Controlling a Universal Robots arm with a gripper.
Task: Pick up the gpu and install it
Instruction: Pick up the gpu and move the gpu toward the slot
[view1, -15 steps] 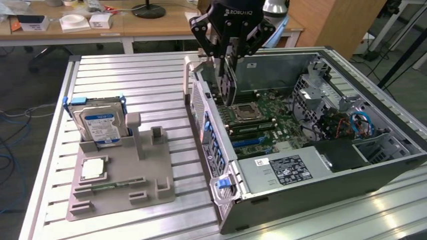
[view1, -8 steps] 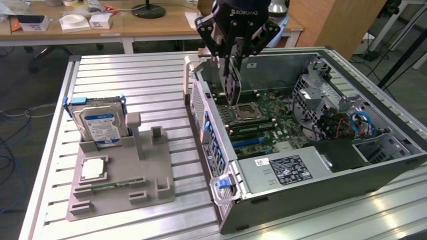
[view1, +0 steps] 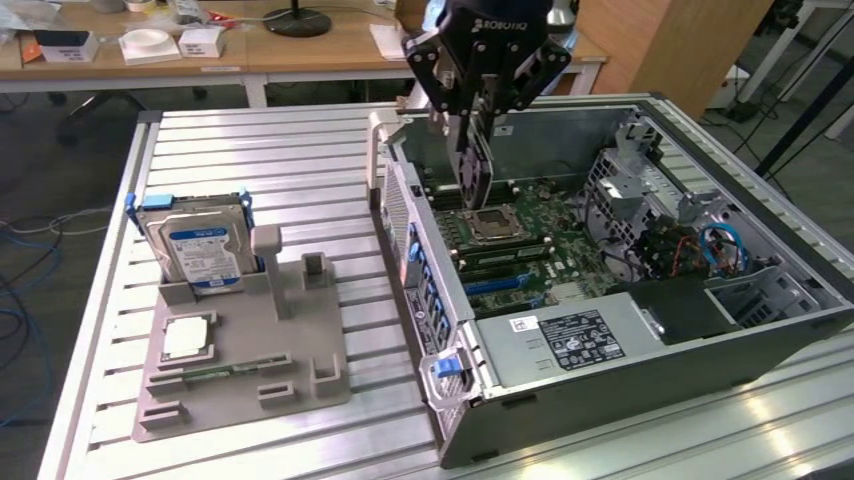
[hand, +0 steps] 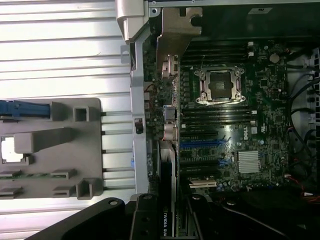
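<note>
Your end effector (view1: 477, 118) hangs over the open computer case (view1: 747, 300), and its fingers are closed partway on the gpu (view1: 477, 172), gripping the card by its upper end. The card is off the table (view1: 267, 160) and well apart from the gray parts holder (view1: 240, 390), where the hard drive (view1: 200, 250) stands. In the exterior view the gpu hangs as a narrow dark slab, its length running down from the fingers toward the motherboard (view1: 561, 250). Its lower end is near the CPU socket (view1: 491, 225) and looks clear of it. The relation to watch is this offset: the blue expansion slots (hand: 200, 145) lie past the socket, toward the power-supply end of the case, so the card hangs short of them rather than over them. In the wrist view you see the card edge-on beside the case's rear wall, and its edge seems to run across the slots' length rather than along it. You cannot tell from here which edge carries the connector.
</note>
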